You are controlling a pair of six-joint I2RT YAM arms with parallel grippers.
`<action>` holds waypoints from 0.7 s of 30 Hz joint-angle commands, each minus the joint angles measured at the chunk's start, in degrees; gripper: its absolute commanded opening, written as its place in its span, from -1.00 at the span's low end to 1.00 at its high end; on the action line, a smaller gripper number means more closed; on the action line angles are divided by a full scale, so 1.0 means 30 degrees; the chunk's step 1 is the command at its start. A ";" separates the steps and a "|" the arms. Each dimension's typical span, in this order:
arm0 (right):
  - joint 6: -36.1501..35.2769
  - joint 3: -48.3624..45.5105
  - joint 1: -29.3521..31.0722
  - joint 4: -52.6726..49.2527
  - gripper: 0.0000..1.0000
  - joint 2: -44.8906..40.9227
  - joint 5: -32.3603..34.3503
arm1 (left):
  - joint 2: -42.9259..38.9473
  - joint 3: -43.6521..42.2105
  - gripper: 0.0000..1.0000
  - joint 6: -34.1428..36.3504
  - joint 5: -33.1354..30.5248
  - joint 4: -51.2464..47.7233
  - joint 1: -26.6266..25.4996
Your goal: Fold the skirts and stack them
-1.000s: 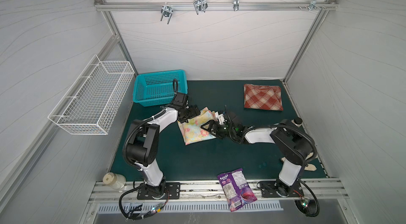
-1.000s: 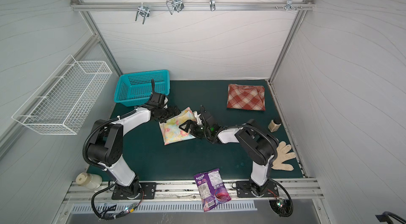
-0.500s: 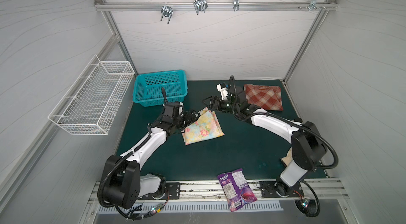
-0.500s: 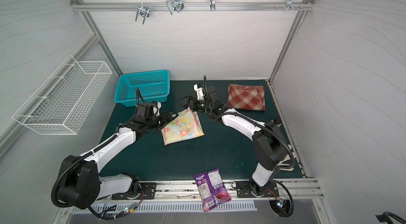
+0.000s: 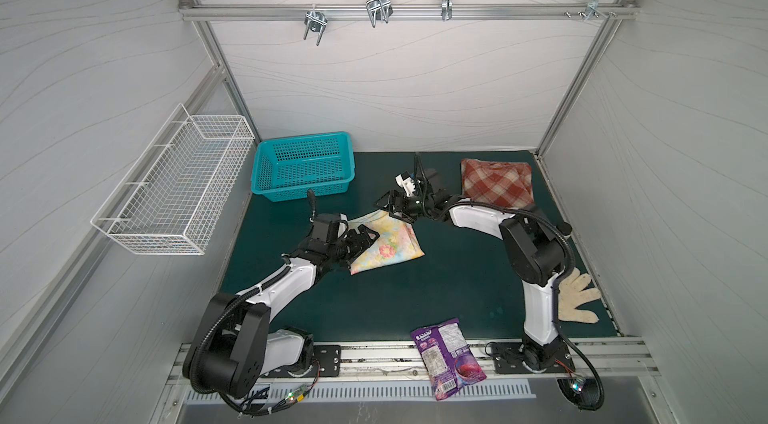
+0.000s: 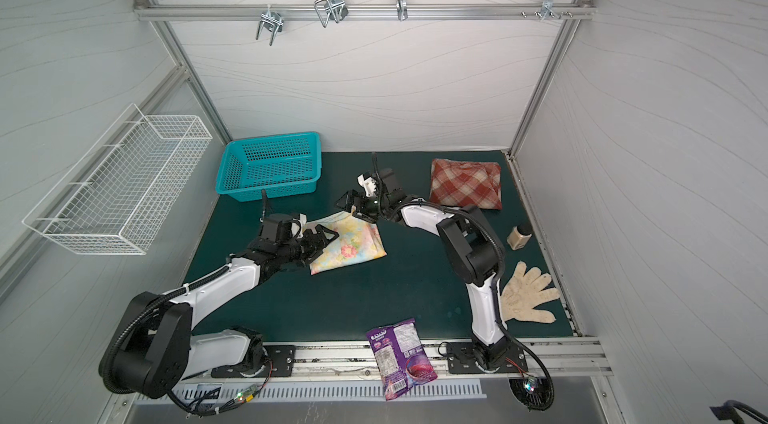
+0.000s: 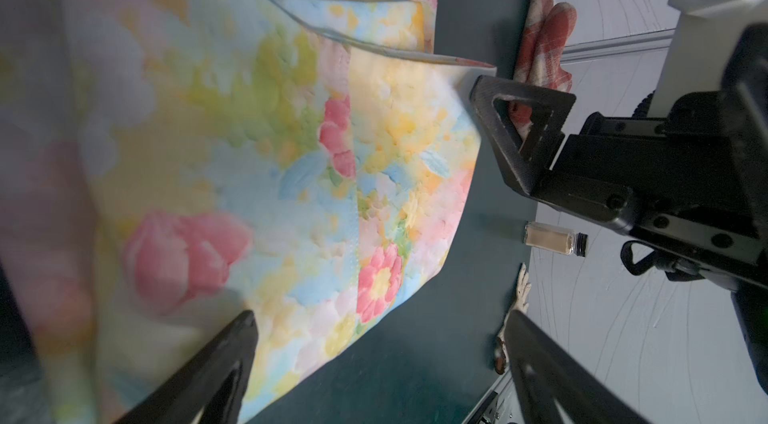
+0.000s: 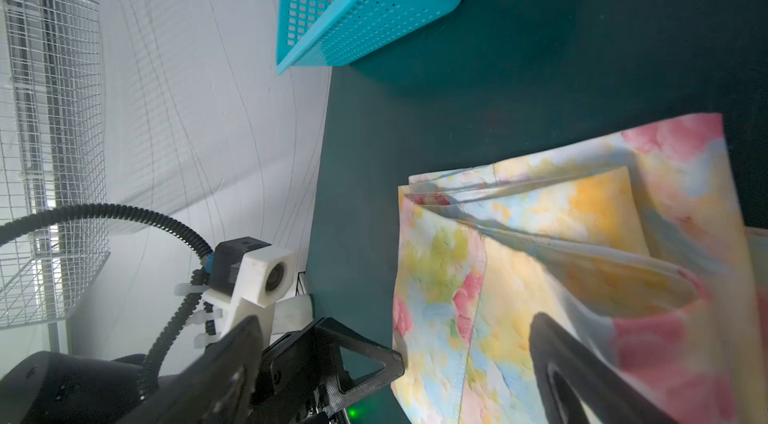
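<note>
The floral skirt (image 5: 388, 247) (image 6: 349, 245) lies folded flat on the green mat near the middle in both top views. The plaid skirt (image 5: 496, 184) (image 6: 465, 185) rests folded at the back right. My left gripper (image 5: 365, 237) (image 7: 380, 359) hovers open over the floral skirt's (image 7: 249, 131) left edge, holding nothing. At the skirt's far corner my right gripper (image 5: 390, 210) (image 8: 395, 359) also stands open and empty, above the floral cloth (image 8: 561, 255). The two grippers face each other across it.
A teal basket (image 5: 303, 168) stands at the back left and a wire basket (image 5: 178, 189) hangs on the left wall. A cream glove (image 5: 577, 297) and a small jar (image 6: 519, 237) lie at the right; a purple snack bag (image 5: 446, 353) overhangs the front rail.
The right gripper has swung from the skirt's near right side up to its far corner. The left arm has drawn back toward the front. The floral skirt now lies flatter.
</note>
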 commanded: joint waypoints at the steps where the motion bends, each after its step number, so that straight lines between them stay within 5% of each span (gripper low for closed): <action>1: 0.0366 0.0427 -0.0357 0.0952 0.99 0.0945 -0.0623 | 0.0555 -0.0741 0.87 -0.0496 0.0225 0.1914 -0.0071; 15: 0.0008 0.0895 -0.1475 0.2286 0.99 0.4524 -0.1152 | -0.0074 -0.2980 0.87 0.0344 -0.0923 0.0988 -0.0071; 21: 0.0320 0.0572 -0.1471 0.3022 0.98 0.3869 -0.1444 | -0.0393 -0.3043 0.87 0.0491 -0.0926 0.0661 -0.0048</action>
